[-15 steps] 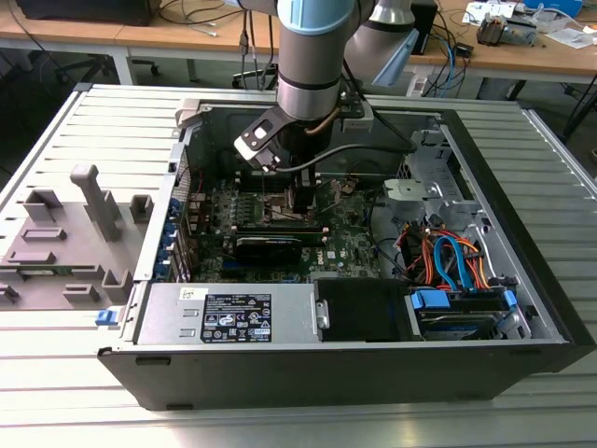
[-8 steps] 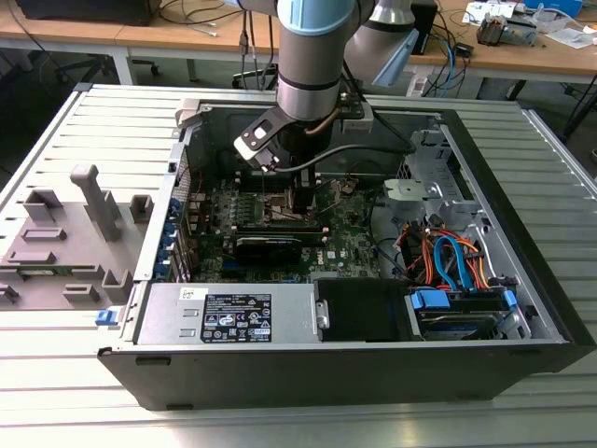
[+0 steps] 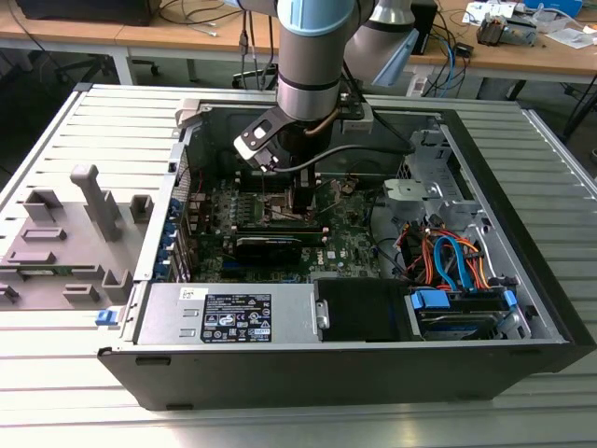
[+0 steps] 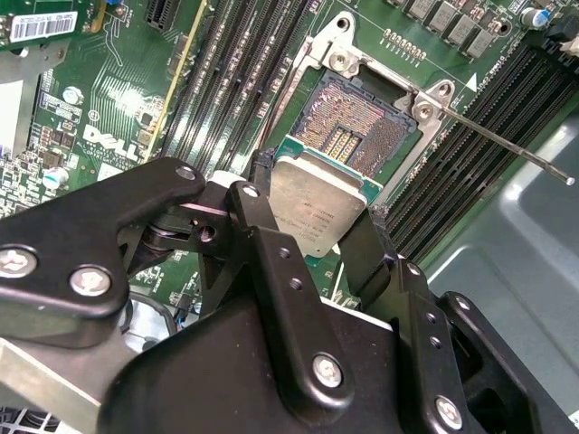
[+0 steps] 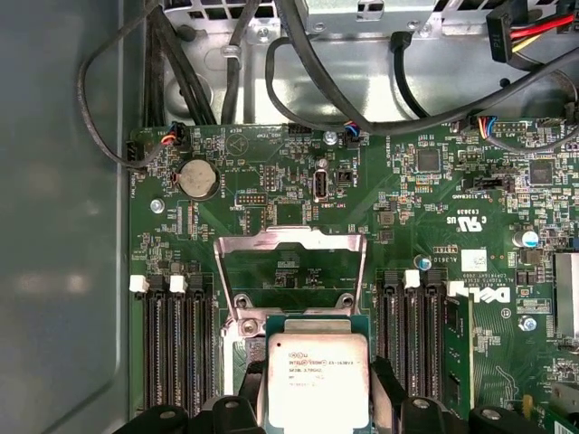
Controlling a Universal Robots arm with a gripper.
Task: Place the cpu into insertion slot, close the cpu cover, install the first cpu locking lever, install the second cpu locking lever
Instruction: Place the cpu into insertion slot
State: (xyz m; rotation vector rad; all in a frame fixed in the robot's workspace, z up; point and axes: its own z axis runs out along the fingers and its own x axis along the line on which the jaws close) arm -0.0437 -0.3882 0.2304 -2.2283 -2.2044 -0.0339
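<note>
My gripper [image 3: 303, 201] reaches down into an open computer case over the green motherboard [image 3: 345, 233]. In both wrist views it is shut on the cpu [image 4: 317, 203] [image 5: 317, 380], a small square chip with a silver-grey top, one black finger [image 4: 262, 181] on each side. The chip hangs just above and partly over the open insertion slot [image 4: 357, 122], whose contact field is bare. The cpu cover [image 5: 289, 238], a silvery frame with a window, stands swung open on the far side of the slot. A thin locking lever [image 4: 507, 149] sticks out, released, from the slot's corner.
Black memory slots [image 5: 176, 353] [image 5: 412, 348] flank the socket on both sides. Black cables [image 5: 298, 81] run along the case wall. A power supply [image 3: 233, 313] and drive bay with coloured cables [image 3: 452, 266] sit at the case front. A grey fixture [image 3: 65, 243] stands at the exterior view's left.
</note>
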